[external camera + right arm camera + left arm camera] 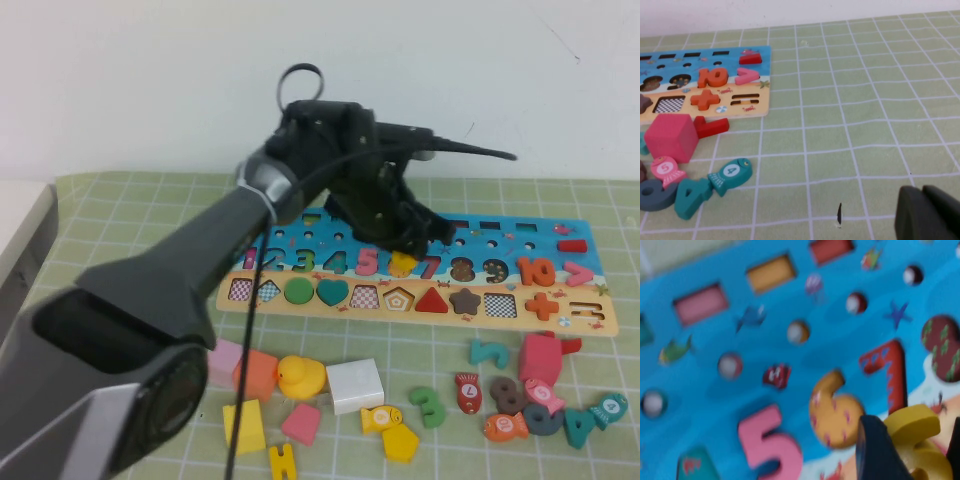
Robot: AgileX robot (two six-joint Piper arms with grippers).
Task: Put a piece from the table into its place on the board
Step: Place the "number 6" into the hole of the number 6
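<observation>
1. Right tool: sits low over the surface, on the near side of the board and off past its right end; whether it is released or clenched cannot be told
2. Loose parts on the surface in front of the board's near edge: yellow H piece, green numeral 3, yellow duck, white block and pink cube
3. Board: lies flat on the surface, tan shape strip on the near side, blue digit row behind it
4. Left tool: positioned over the board's blue part, at the gap between the pink 5 and the red 7; it is clenched on the piece
5. The piece: yellow numeral 6, gripped between the dark fingers, held just beside the board's patterned 6 recess and partly over the board's 7; whether it touches the board cannot be told
</observation>
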